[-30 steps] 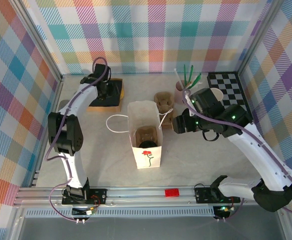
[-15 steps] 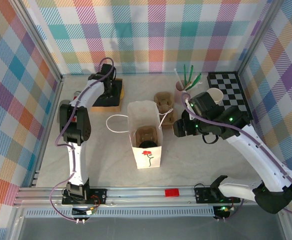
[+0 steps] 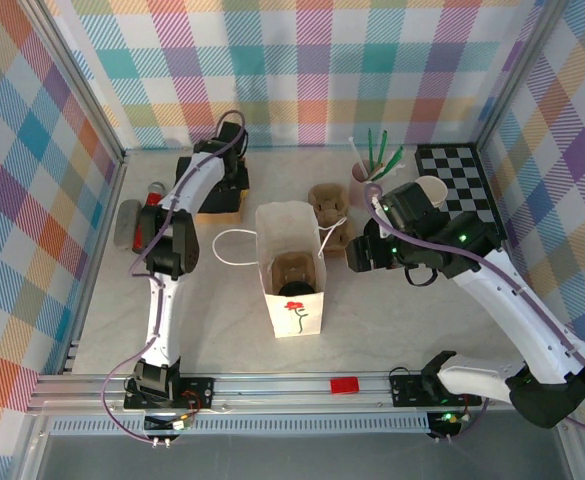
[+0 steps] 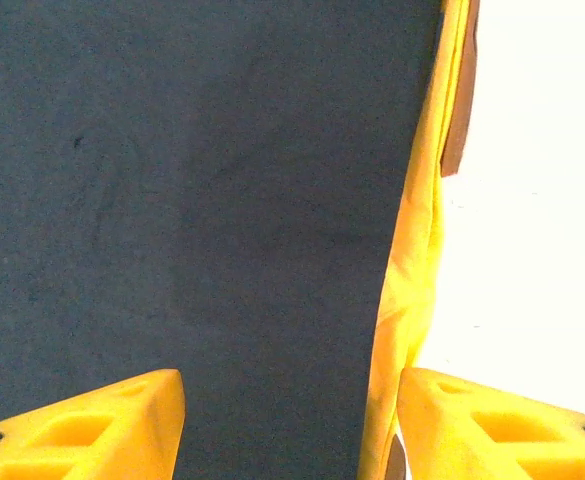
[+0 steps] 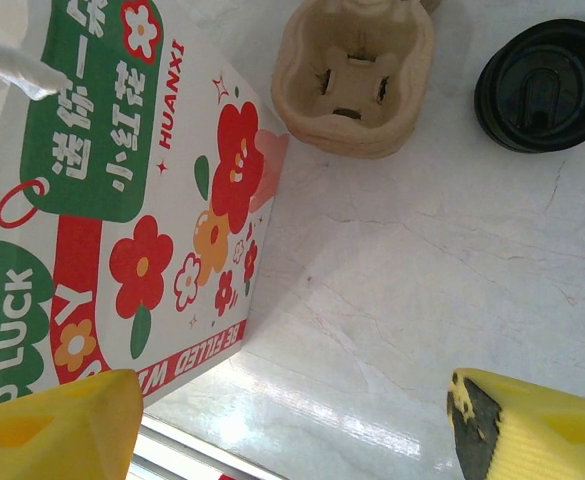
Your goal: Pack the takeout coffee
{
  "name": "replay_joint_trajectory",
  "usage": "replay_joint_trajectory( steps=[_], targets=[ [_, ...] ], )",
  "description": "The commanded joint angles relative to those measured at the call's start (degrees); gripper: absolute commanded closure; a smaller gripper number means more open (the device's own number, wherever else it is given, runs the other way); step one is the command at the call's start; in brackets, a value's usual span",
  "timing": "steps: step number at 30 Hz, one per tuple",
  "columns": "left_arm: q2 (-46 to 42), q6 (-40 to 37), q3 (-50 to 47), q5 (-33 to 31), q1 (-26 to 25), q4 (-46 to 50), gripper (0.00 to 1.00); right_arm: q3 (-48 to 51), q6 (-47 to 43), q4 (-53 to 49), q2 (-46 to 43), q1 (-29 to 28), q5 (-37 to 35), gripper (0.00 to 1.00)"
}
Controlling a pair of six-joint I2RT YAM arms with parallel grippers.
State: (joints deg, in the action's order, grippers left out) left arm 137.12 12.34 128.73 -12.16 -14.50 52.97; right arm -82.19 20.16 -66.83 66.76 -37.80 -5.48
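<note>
**Left arm lowers in the back corner while the coffee sits in the bag**

The takeout coffee, a small paper cup under a round black plastic lid [image 3: 294, 289], appears as a dark disc low inside the tall white paper bag [image 3: 307, 322] at the middle of the table. From above it is too small to make out its green side, so that reading is my judgement. It has not shifted over the last second, and neither has the bag.

What has changed is the left arm. Its elbow has swung in toward the bag and its forearm has shifted a little the same way. The left gripper [image 4: 290, 425] now hangs close over a flat black pad with a yellow rim [image 4: 192, 180]. Its yellow fingers are spread, with nothing but the pad between them.

The right arm has hardly moved. The right gripper [image 5: 292, 430] hovers just beside the bag's flowered side, fingers wide apart and empty, above the pale marbled tabletop [image 5: 422, 280]. Ahead of it lie a brown moulded-pulp cup carrier [image 5: 357, 75] and, beside that, a round black lid [image 5: 542, 85] with no cup wall showing beneath it.

To me the packing looks done or nearly so. Neither gripper holds anything, and the arm that is moving comes down over the black pad, toward something other than the cup.
</note>
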Motion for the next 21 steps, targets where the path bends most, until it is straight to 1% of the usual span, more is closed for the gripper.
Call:
replay_joint_trajectory(
  steps=[1,8,21],
  targets=[
    [1.5,-1.7,2.8,-1.8,-0.4,3.6,0.41,0.2,0.0,1.0,0.4,0.6,1.0,0.2],
    [4.2,-2.4,6.0,-2.3,-0.4,4.9,0.42,0.0,-0.4,1.3,0.9,1.2,1.2,0.2],
    [6.8,-3.3,8.7,-2.4,-0.9,5.6,0.43,-0.5,-0.7,1.8,2.1,2.0,1.9,0.2]
  ],
)
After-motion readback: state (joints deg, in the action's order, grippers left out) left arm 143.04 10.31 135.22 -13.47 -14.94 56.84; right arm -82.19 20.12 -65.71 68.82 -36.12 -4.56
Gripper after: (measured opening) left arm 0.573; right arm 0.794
